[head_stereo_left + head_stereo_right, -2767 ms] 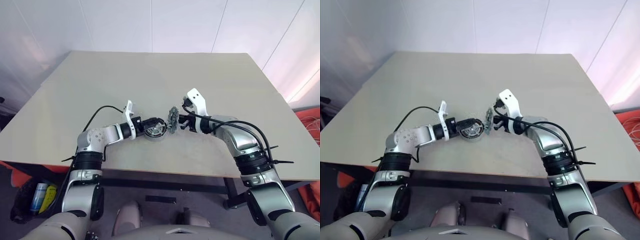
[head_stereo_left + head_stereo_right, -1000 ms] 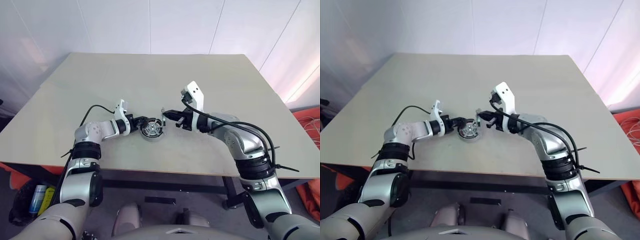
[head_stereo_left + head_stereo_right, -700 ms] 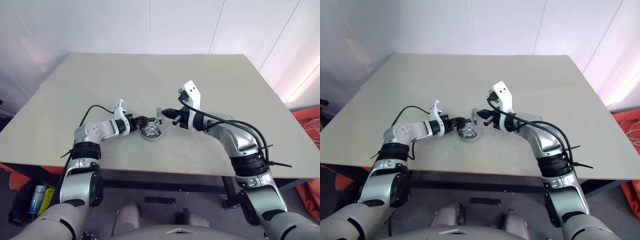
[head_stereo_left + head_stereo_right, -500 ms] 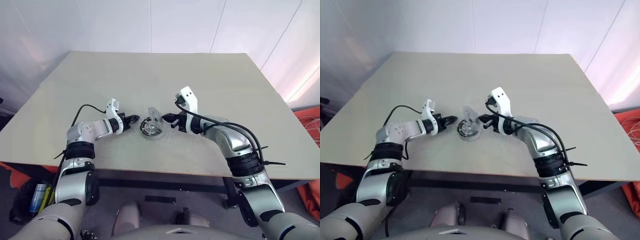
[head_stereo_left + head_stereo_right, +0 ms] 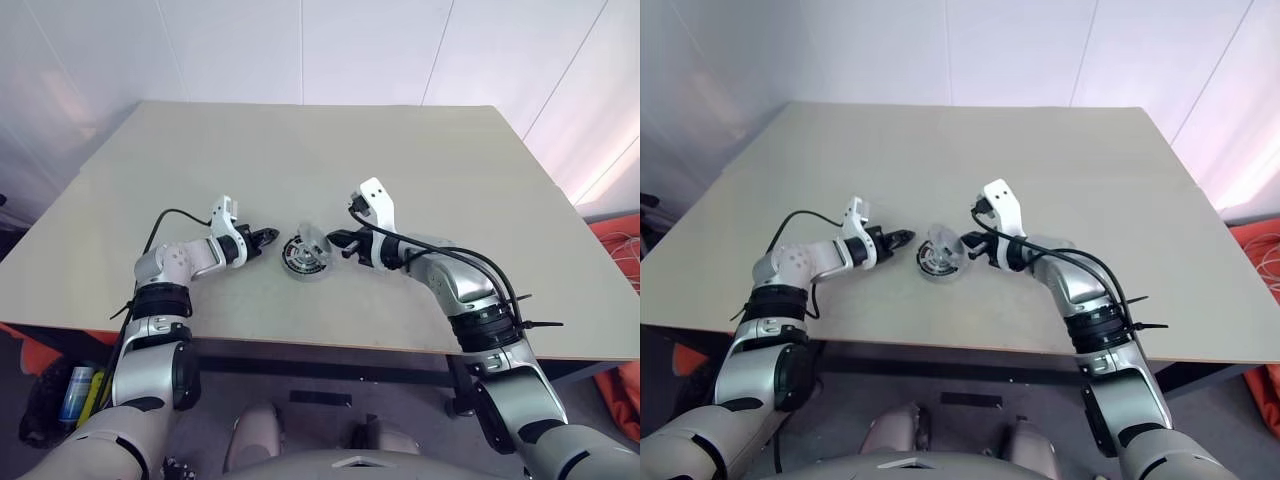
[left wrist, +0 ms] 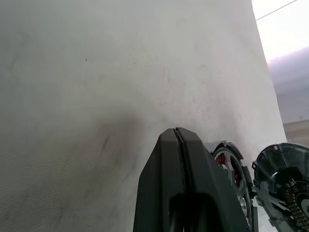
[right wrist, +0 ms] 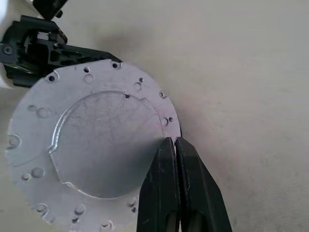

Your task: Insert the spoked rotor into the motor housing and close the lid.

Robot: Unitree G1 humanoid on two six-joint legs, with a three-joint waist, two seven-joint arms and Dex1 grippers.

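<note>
The round metal housing [image 5: 304, 254] sits on the smooth, pale counter [image 5: 320, 150], between the two sets of fingers. A flat silver lid [image 7: 91, 150] with small holes leans tilted on top of it. The right fingers [image 7: 173, 147] are pressed shut, their tips at the lid's edge. The left fingers [image 5: 268, 236] are shut too, holding nothing, just beside the housing.

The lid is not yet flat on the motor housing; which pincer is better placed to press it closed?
Probably the right pincer: shut, its tip is at the edge of the tilted lid over the motor housing. The left pincer, also shut, is apart from it.
</note>
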